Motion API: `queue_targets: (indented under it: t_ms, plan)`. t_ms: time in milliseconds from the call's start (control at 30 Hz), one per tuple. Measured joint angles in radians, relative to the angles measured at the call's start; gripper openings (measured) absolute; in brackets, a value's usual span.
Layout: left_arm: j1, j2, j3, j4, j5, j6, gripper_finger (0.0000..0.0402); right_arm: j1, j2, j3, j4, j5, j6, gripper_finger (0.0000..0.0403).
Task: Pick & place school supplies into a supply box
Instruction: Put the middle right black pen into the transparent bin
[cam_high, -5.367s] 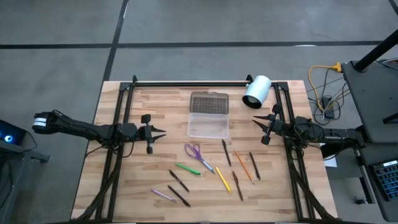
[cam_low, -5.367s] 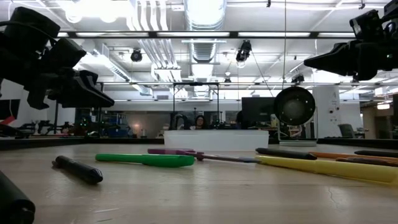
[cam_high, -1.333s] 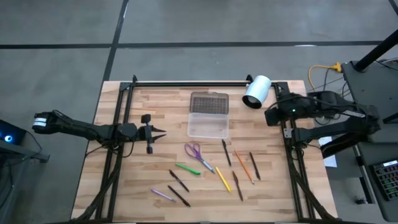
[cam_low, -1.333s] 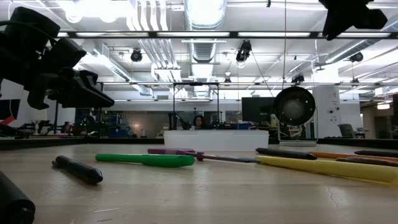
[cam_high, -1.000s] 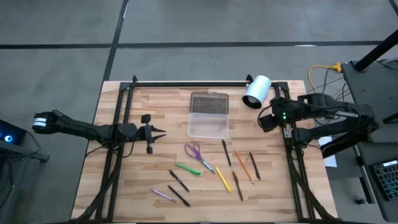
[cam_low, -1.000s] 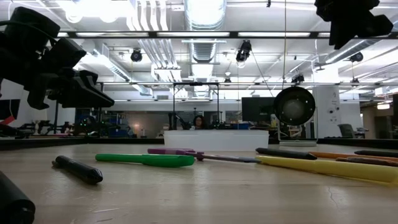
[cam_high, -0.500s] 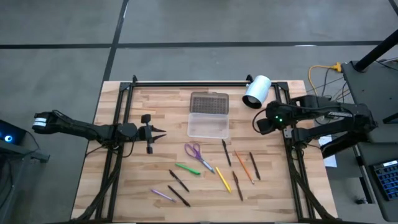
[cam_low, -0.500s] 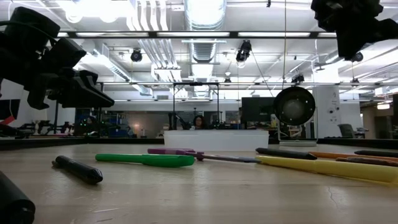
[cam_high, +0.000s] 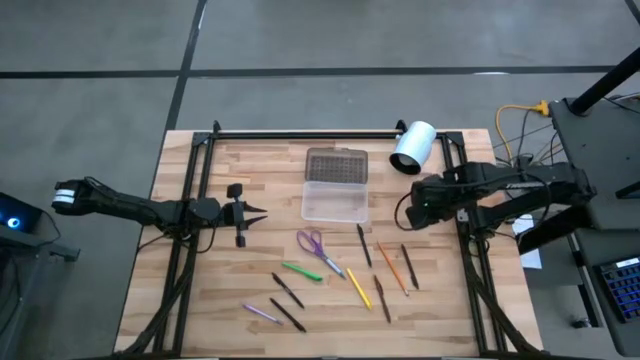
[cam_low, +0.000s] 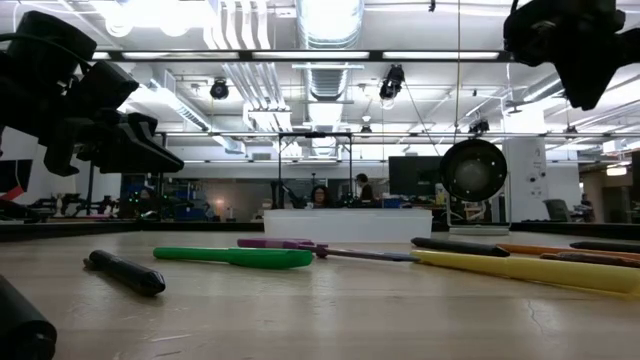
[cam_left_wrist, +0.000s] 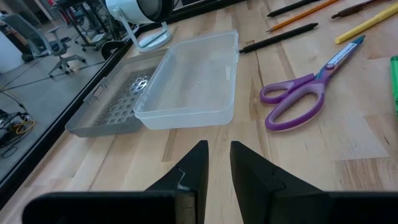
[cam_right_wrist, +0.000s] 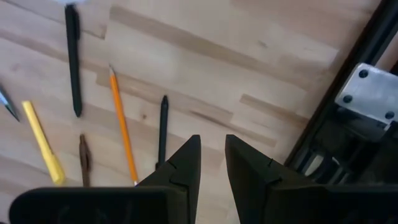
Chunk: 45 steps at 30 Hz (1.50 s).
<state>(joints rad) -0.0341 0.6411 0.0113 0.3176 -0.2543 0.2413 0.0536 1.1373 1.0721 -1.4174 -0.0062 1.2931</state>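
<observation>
Nothing has been packed yet, by the look of it: the clear plastic rectangular supply box (cam_high: 336, 201) sits empty at the upper middle of the high view on the pale wooden tabletop (cam_high: 250, 270), its grey dotted lid (cam_high: 336, 164) folded back flat behind it. The school supplies lie loose below it, in the lower middle of the frame: purple-handled scissors (cam_high: 312, 244), a green marker (cam_high: 300, 271), a yellow pen (cam_high: 358, 288), an orange pencil (cam_high: 392, 268), several thin black pens (cam_high: 364, 245) and a small purple pen (cam_high: 262, 314).

The step in hand looks like the reach toward a first pick. The right claw (cam_high: 412, 208) hangs above the tabletop at centre right, just right of the box and above the orange pencil and a black pen (cam_right_wrist: 162, 127); its wrist view shows its fingers only a narrow gap apart, holding nothing. The left claw (cam_high: 250, 212) waits at centre left, well apart from the supplies, its fingers likewise narrowly parted and empty.

The next move probably calls for lowering the right claw over one thin pen, its fingers set across the shaft, closing, then carrying it to the open box.
</observation>
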Motion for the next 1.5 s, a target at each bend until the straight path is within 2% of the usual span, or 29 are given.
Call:
queue_targets:
  t_ms: [600, 833, 1100, 1500]
  plan:
    - [0.000, 0.000, 0.000, 0.000, 0.000, 0.000, 0.0052, 0.196, 0.045, 0.000, 0.026, 0.011, 0.206, 0.0068]
    - [0.000, 0.000, 0.000, 0.000, 0.000, 0.000, 0.0052, 0.231, 0.155, 0.000, 0.035, 0.001, 0.199, 0.0068]
    - [0.000, 0.000, 0.000, 0.000, 0.000, 0.000, 0.0052, 0.244, 0.299, -0.001, 0.042, -0.108, 0.188, 0.0068]
    - [0.000, 0.000, 0.000, 0.000, 0.000, 0.000, 0.0052, 0.237, 0.506, -0.001, 0.061, -0.112, 0.196, 0.0068]
